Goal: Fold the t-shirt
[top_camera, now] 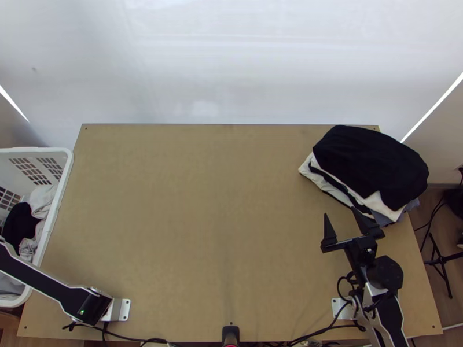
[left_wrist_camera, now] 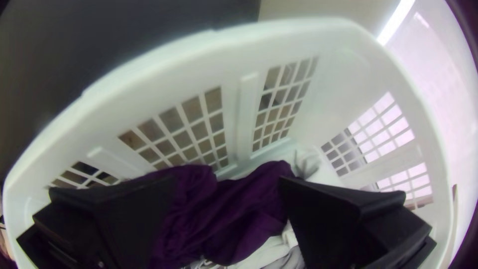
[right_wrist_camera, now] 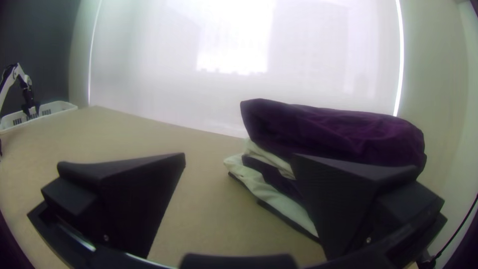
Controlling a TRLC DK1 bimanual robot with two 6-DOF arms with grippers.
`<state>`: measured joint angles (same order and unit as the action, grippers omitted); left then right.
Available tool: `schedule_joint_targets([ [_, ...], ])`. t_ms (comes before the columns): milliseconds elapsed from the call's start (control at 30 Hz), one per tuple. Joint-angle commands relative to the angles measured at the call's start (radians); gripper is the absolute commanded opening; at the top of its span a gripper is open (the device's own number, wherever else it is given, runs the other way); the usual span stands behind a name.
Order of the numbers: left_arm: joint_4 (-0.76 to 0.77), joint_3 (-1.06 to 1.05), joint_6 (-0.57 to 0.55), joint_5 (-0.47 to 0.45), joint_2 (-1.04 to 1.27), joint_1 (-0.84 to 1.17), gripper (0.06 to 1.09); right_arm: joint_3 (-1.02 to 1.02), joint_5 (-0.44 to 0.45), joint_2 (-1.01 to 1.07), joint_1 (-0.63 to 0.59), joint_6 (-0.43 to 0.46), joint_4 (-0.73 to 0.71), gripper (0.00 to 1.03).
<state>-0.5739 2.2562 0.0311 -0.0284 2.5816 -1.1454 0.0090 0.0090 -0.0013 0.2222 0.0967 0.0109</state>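
Observation:
My right gripper (top_camera: 340, 212) stands open near the table's right side, just short of the folded pile, with nothing between its fingers; the right wrist view also shows this gripper (right_wrist_camera: 239, 157) open. In the left wrist view my left gripper (left_wrist_camera: 228, 183) is open above the laundry basket. Below and between its fingers a dark purple garment (left_wrist_camera: 244, 211) lies bunched, not gripped; in the top view this dark cloth (top_camera: 20, 224) looks black. Whether it is a t-shirt, I cannot tell.
The white basket (top_camera: 68, 173) stands at the table's left edge, with pale clothes (top_camera: 41, 199) inside. A pile of folded clothes, a dark one (top_camera: 370, 165) on top, lies at the table's far right. Bare tabletop (top_camera: 191, 220) spans the middle. Cables run along the near edge.

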Motion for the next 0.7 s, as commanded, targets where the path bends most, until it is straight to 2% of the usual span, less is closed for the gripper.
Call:
schedule_joint_targets([
  [0, 0.043, 0.017, 0.052, 0.005, 0.163, -0.008, 1.04, 0.0, 0.0, 0.001, 0.0, 0.0, 0.0, 0.98],
  [200, 0.071, 0.017, 0.112, 0.133, 0.241, 0.001, 1.03, 0.0, 0.0, 0.0, 0.0, 0.0, 0.0, 0.98],
  [433, 0.065, 0.006, 0.135, 0.153, 0.279, -0.001, 1.03, 0.0, 0.0, 0.001, 0.0, 0.0, 0.0, 0.98],
  [467, 0.063, 0.003, 0.156, 0.156, 0.284, -0.001, 0.96, 0.0, 0.0, 0.001, 0.0, 0.0, 0.0, 0.98],
  [500, 0.062, -0.007, 0.184, 0.156, 0.284, 0.001, 0.82, 0.0, 0.0, 0.001, 0.0, 0.0, 0.0, 0.98],
  [533, 0.069, -0.014, 0.201, 0.156, 0.285, 0.001, 0.6, 0.0, 0.0, 0.001, 0.0, 0.0, 0.0, 0.98],
  [567, 0.086, -0.014, 0.22, 0.154, 0.287, 0.001, 0.27, 0.0, 0.0, 0.001, 0.0, 0.0, 0.0, 0.98],
  [667, 0.091, -0.017, 0.288, 0.154, 0.29, 0.001, 0.27, 0.0, 0.0, 0.001, 0.0, 0.0, 0.0, 0.98],
])
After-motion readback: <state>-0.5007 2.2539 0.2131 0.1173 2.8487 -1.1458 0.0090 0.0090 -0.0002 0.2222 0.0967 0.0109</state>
